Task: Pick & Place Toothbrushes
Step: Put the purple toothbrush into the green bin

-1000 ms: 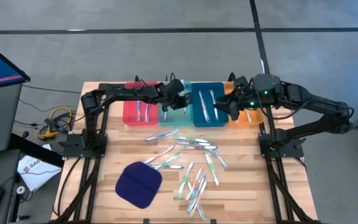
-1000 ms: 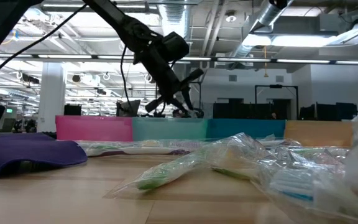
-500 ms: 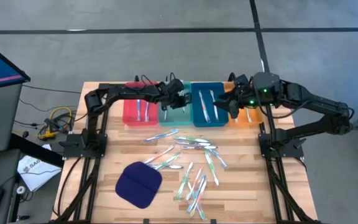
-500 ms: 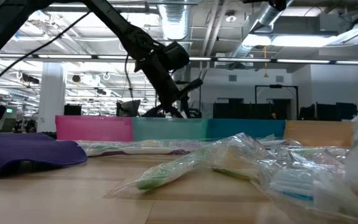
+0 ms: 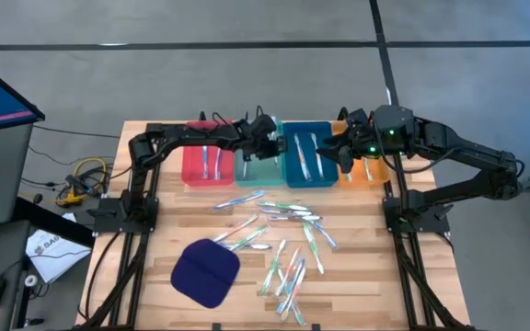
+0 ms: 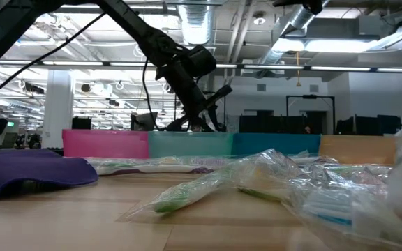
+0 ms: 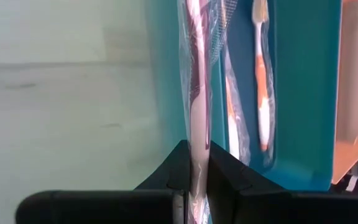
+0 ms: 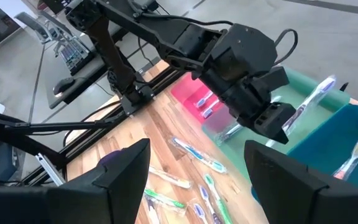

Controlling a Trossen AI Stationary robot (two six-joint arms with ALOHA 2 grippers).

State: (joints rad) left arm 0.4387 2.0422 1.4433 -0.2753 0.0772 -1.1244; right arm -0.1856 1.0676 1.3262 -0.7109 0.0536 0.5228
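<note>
1. Nearest the viewer, a dark blue cloth pad (image 5: 205,273) lies on the wooden counter (image 5: 366,276)
2. Just beyond it, loose wrapped toothbrushes (image 5: 288,267) are scattered mid-counter
3. Farther back, red (image 5: 195,167), teal (image 5: 258,172), blue (image 5: 320,175) and orange (image 5: 368,176) trays stand in a row
4. The left gripper (image 5: 272,147), over the teal tray, is clenched on a wrapped toothbrush (image 7: 197,93)
5. The right gripper (image 5: 344,153) hangs released over the blue and orange trays

Printed text on the white packet at left
</note>
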